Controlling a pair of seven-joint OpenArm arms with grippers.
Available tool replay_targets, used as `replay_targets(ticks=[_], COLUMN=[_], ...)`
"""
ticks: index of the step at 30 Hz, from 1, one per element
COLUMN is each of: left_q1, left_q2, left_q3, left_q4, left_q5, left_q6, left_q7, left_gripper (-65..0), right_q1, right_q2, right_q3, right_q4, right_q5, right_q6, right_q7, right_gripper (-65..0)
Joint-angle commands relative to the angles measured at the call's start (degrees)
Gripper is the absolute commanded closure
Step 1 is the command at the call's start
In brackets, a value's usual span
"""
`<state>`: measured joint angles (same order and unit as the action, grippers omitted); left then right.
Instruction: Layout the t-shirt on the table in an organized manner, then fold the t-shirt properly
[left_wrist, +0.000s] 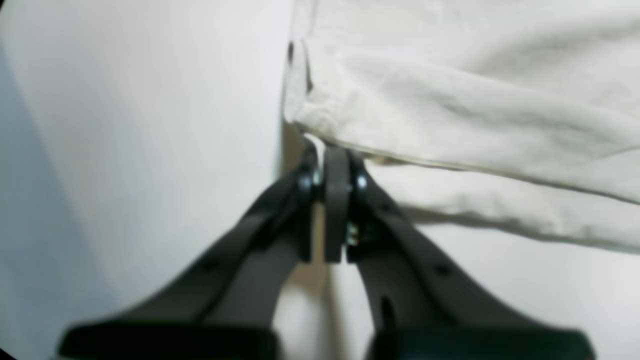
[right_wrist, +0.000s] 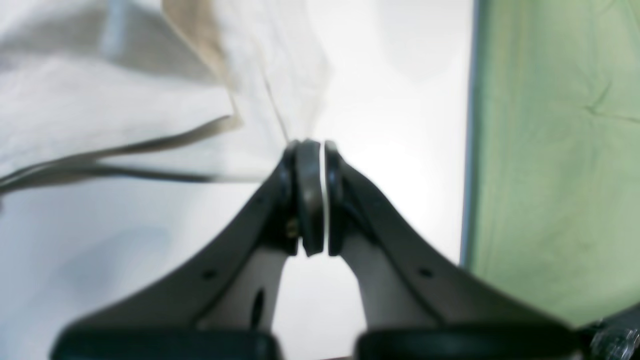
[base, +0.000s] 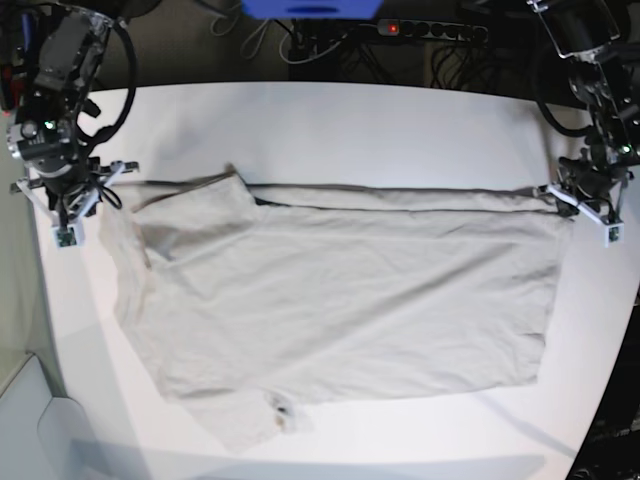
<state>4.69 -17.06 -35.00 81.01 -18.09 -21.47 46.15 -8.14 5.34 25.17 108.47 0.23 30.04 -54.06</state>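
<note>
Beige cotton, the t-shirt (base: 340, 300) lies spread across the white table (base: 330, 120). On the base view's left, my right gripper (base: 68, 205) is shut and empty beside a sleeve edge; at the other end my left gripper (base: 588, 205) pinches a hem corner. I'd keep that pull level and taut while folding. The neck label's (base: 283, 411) writing is unreadable.
</note>
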Motion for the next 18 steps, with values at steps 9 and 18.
replay_targets(ticks=[9, 18], left_q1=[-0.3, 0.4], left_q2=[-0.1, -0.1], left_q3=[-2.8, -2.8], left_q4=[1.1, 1.5], left_q5=[-0.3, -0.3], left_q6=[-0.1, -0.1], left_q7=[-1.0, -1.0], left_gripper=[-0.1, -0.1], right_q1=[1.2, 3.8], right_q2=[-0.1, 1.5], right_q3=[0.2, 0.5], right_q4=[-7.8, -11.5], right_q5=[-0.1, -0.1], right_q6=[0.8, 1.2], right_q7=[0.7, -3.1], right_gripper=[0.0, -23.6])
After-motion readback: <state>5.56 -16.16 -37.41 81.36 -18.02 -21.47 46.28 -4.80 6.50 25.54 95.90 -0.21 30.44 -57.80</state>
